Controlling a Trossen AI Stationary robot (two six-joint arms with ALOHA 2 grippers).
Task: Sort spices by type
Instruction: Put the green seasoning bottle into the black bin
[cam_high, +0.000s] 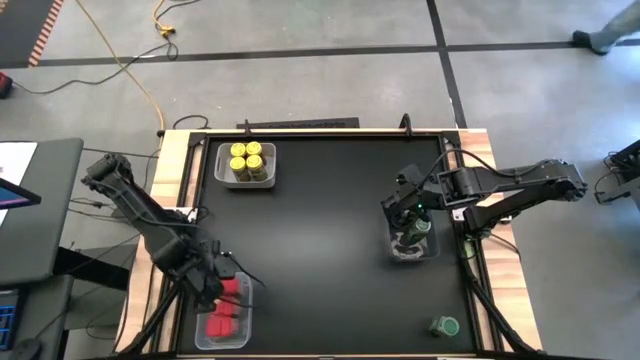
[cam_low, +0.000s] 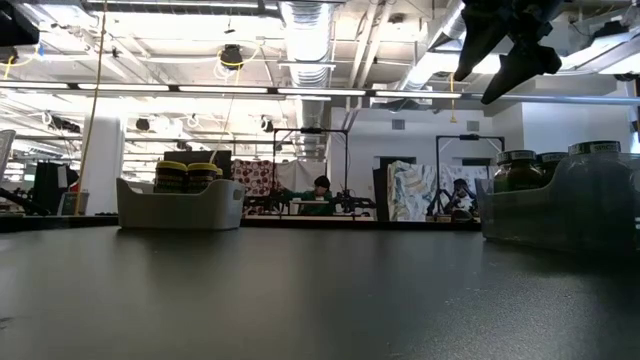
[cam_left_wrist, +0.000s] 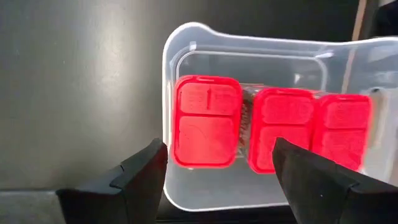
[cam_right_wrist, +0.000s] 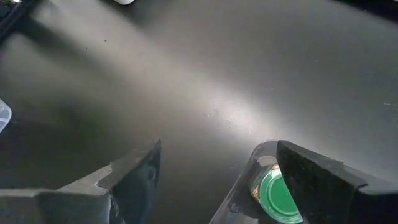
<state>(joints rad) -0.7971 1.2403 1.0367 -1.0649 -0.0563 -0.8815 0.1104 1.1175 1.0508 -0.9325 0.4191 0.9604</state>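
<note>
Red blocky spice containers with moulded flip lids (cam_left_wrist: 267, 127), packed side by side in a clear rectangular plastic bin (cam_high: 222, 315) at the near left corner of the black bench (cam_high: 330, 240), presumably gathered there as one type. Dark jars with round yellow lids (cam_high: 247, 160) clustered tight in a second clear bin (cam_high: 246, 166) at the far left, likewise grouped. Dark jars with round green lids (cam_right_wrist: 278, 198) standing upright in a third clear bin (cam_high: 411, 246) on the right side. One lone green-lidded jar (cam_high: 445, 326) loose on the bench near the right front corner, well apart from its bin, apparently not yet sorted. Left claw (cam_left_wrist: 221, 163) over the red bin, parted about halfway, gripping nothing. Right claw (cam_right_wrist: 217, 163) above the green bin, spread wide, empty.
</note>
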